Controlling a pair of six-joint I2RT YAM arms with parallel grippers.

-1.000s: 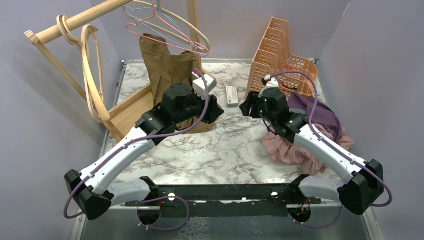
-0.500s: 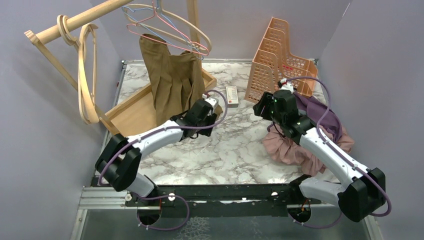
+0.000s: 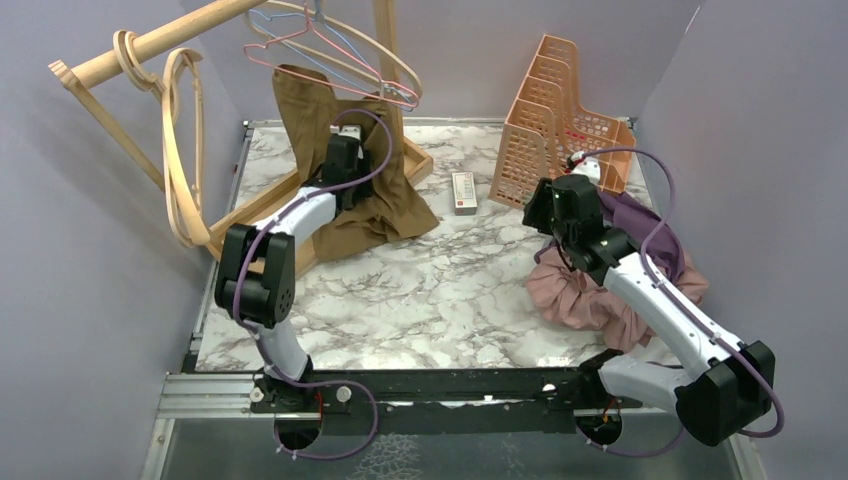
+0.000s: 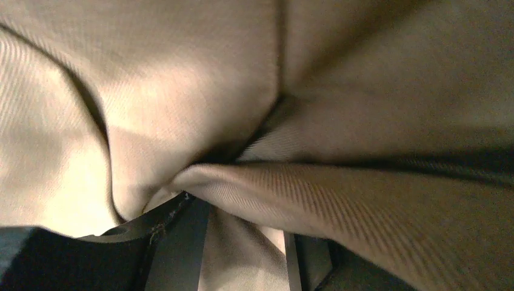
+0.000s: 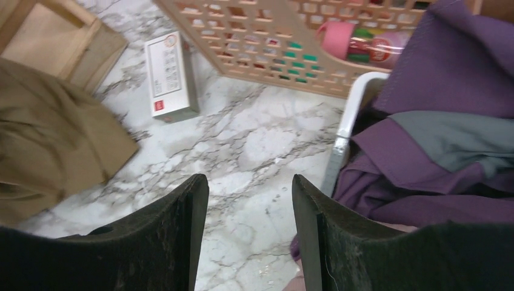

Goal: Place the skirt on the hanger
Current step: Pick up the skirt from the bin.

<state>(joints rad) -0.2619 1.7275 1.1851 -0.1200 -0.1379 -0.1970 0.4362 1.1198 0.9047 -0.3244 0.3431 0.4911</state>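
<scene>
The brown skirt [image 3: 365,195] hangs by its top from a pink wire hanger [image 3: 330,70] on the wooden rail, and its hem spreads over the table. My left gripper [image 3: 342,150] is pushed into the skirt's upper half. In the left wrist view the skirt [image 4: 182,103] fills the frame; a fold lies across and between the fingers [image 4: 182,254] of the left gripper [image 4: 245,227], whose jaws stand apart. My right gripper [image 5: 250,200] is open and holds nothing, above the marble beside the clothes pile; the top view shows that gripper [image 3: 540,208] right of centre.
A wooden tray [image 3: 255,220] lies under the skirt. A wooden rail [image 3: 150,45] carries wooden hangers [image 3: 180,150]. A white box [image 3: 463,192] lies mid-table, an orange basket [image 3: 560,110] stands at the back right, and purple and pink clothes [image 3: 630,270] are heaped on the right.
My left arm swung from the table's middle forward and left, into the hanging skirt. The skirt's hem now spreads wider on the table. The right gripper drifted slightly right.
</scene>
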